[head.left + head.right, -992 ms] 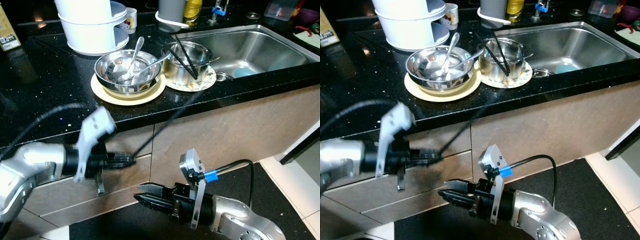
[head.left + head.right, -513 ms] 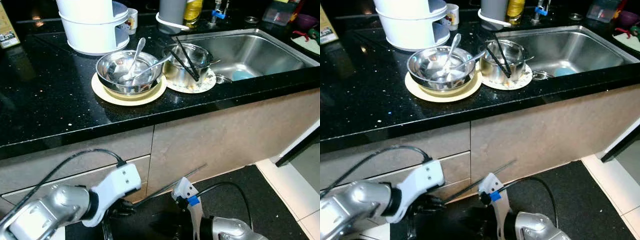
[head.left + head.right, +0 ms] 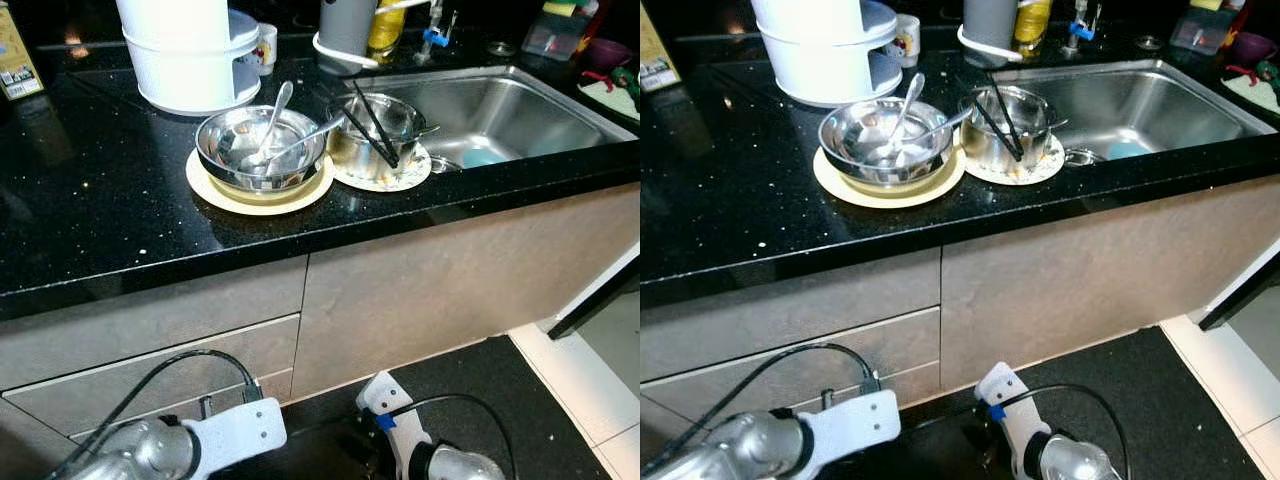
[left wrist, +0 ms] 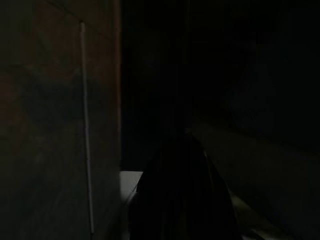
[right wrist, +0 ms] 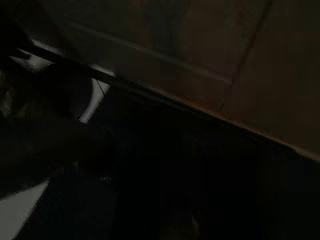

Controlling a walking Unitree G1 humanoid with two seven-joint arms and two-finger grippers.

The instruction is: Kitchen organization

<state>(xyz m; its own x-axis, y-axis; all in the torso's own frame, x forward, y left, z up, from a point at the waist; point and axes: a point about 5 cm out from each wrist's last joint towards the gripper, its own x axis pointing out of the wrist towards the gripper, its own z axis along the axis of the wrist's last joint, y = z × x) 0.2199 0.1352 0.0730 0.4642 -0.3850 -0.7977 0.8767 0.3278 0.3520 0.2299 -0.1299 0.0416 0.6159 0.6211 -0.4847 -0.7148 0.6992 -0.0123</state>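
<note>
From the left eye view I see the black counter [image 3: 90,200] with a steel bowl [image 3: 262,150] on a cream plate [image 3: 258,190]; 2 spoons [image 3: 278,110] lie inside the bowl. Just beside it, toward the sink, a smaller steel pot [image 3: 375,125] stands on a patterned plate [image 3: 385,172] and holds black chopsticks [image 3: 370,112]. Behind the bowl is a white stacked container [image 3: 190,50]. The steel sink [image 3: 500,100] is at the right, with something blue at its bottom. Both arms hang low in front of the beige cabinet doors [image 3: 400,290]: I see the left arm [image 3: 200,445] at the bottom edge, and the right arm [image 3: 420,455] beside it (its cable has a blue clip).

The right eye view gives me the same scene, with the left arm's white wrist housing [image 3: 845,425] a bit more visible.

The left wrist view is very dark; I can make out a cabinet panel with a thin seam [image 4: 85,130] and a black shape low in the middle. I cannot tell how the fingers stand.

The right wrist view is also dark: a cabinet front [image 5: 210,60] and dark floor below. Here also I cannot tell the state of the fingers.
</note>
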